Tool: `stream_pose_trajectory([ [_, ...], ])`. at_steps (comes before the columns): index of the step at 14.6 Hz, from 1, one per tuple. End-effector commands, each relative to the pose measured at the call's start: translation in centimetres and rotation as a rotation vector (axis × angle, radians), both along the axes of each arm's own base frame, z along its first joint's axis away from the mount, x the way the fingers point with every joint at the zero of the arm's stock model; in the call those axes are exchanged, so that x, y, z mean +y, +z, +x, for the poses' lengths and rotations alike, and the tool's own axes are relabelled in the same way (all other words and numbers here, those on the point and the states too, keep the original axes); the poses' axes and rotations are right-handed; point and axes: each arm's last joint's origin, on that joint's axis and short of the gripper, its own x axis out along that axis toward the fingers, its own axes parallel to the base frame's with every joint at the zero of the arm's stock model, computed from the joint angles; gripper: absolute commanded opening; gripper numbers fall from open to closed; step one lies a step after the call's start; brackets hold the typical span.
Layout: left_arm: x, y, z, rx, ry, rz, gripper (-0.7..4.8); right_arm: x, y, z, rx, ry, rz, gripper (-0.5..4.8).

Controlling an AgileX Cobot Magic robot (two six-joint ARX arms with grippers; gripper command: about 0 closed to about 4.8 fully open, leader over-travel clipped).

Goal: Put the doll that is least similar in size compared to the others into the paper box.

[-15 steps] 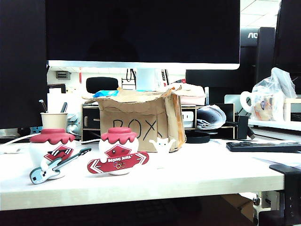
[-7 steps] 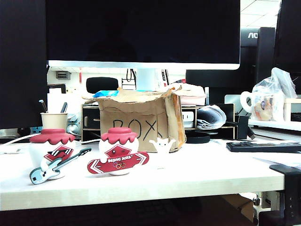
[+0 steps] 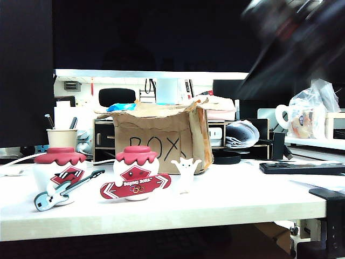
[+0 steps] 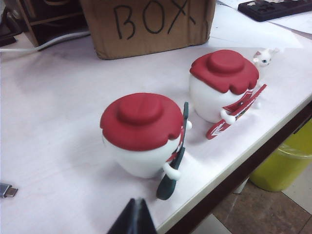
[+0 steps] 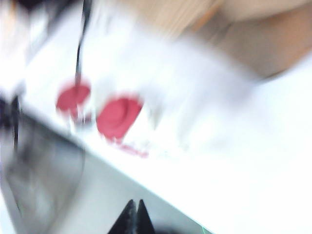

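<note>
The doll [image 3: 186, 171], tiny, white and ghost-like, stands on the white table just right of the banner doll [image 3: 137, 172] and in front of the paper box [image 3: 156, 137] marked "BOX". The guitar doll [image 3: 58, 175] is further left. My right arm [image 3: 291, 38] is a dark blur high at the upper right, well above the doll. The right gripper [image 5: 136, 207] is shut and empty; its view is blurred, with two red caps [image 5: 118, 116] ahead. My left gripper [image 4: 135, 207] is shut and empty near the table's front edge, left of the guitar doll [image 4: 141, 134]; the doll [image 4: 263, 57] peeks out beyond the banner doll [image 4: 222, 85].
Behind the paper box [image 4: 146, 24] stand a black drawer organiser [image 3: 102, 141], a cup of pens [image 3: 62, 137] and a large monitor [image 3: 161, 32]. A black remote [image 3: 302, 168] lies at the right, with a bagged mug [image 3: 307, 116] behind. A yellow bin [image 4: 285, 168] sits below the table edge.
My right arm has swung fast into the exterior view at the upper right, where nothing of it showed before. The dolls and the paper box have not moved.
</note>
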Motion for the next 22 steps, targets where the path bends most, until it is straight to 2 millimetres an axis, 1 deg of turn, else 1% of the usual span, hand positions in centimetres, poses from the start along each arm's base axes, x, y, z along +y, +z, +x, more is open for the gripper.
stream_pose_trajectory([
  [1, 0.0, 0.1, 0.0, -0.010, 0.000, -0.001, -0.05, 4.1, -2.2, 2.3, 0.027, 0.152, -0.183, 2.38],
  [2, 0.0, 0.1, 0.0, -0.009, 0.000, -0.001, -0.05, 4.9, -2.7, 2.7, 0.035, 0.162, -0.213, 4.03],
  [3, 0.0, 0.1, 0.0, -0.010, 0.000, -0.001, -0.05, 5.7, -3.2, 3.0, 0.048, 0.171, -0.239, 4.79],
  [4, 0.0, 0.1, 0.0, -0.009, -0.001, -0.001, -0.05, 6.2, -3.7, 3.3, 0.027, 0.165, -0.278, 4.79],
  [6, 0.0, 0.1, 0.0, -0.010, 0.000, -0.001, -0.05, 6.4, -4.1, 3.9, -0.028, 0.130, -0.324, 4.79],
  [10, 0.0, 0.1, 0.0, -0.009, 0.000, -0.001, -0.05, 7.0, -4.2, 4.8, -0.099, 0.121, -0.289, 4.79],
  [12, 0.0, 0.1, 0.0, -0.010, 0.000, -0.001, -0.05, 7.3, -4.6, 5.2, -0.097, 0.102, -0.266, 4.79],
  [18, 0.0, 0.1, 0.0, -0.010, 0.000, -0.001, -0.05, 9.9, -6.5, 5.1, -0.116, 0.150, -0.278, 4.79],
  [22, 0.0, 0.1, 0.0, -0.010, 0.000, -0.001, -0.05, 10.0, -7.6, 5.3, -0.090, 0.145, -0.306, 4.79],
])
